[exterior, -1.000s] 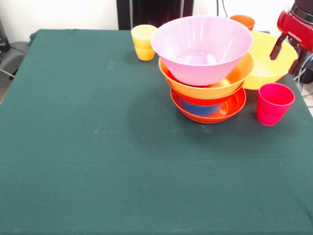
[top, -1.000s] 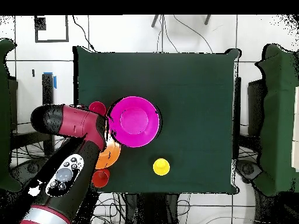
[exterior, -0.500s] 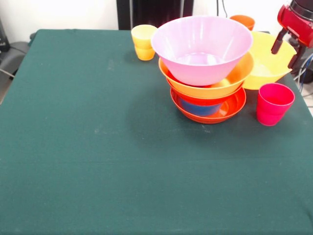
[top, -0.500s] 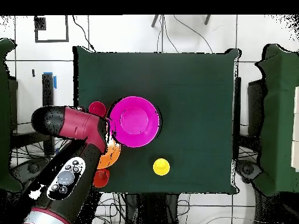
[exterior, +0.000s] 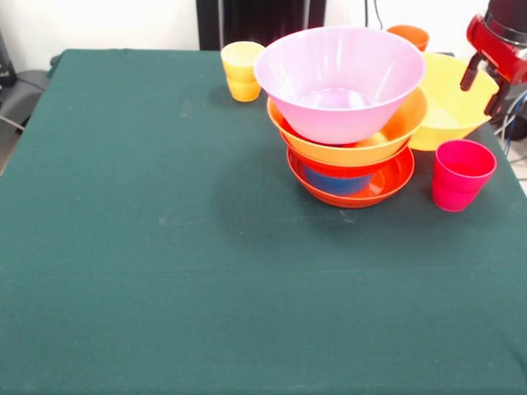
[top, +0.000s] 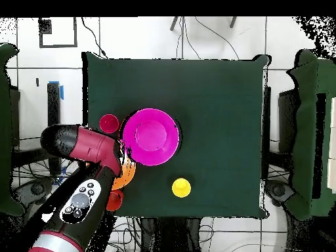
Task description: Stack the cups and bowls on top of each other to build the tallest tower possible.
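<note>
Gripper (exterior: 484, 86): upper right of frame, over yellow bowl (exterior: 449, 103), barely shifted since earlier frame; fingers spread, empty. Tower (exterior: 350, 123), red-pink cup (exterior: 461, 174), yellow cup (exterior: 241, 71): unmoved.

Green cloth (exterior: 165, 247) covering table. Pink bowl (exterior: 339, 78) sitting over orange bowl (exterior: 395, 132), red-orange dish (exterior: 387, 183), blue bowl (exterior: 333, 181). Yellow bowl (exterior: 453, 103) at 3 o'clock. Cups showing yellow (exterior: 241, 70), orange (exterior: 409, 34), red-pink (exterior: 461, 173). Arm (top: 79, 197) showing red, black.
</note>
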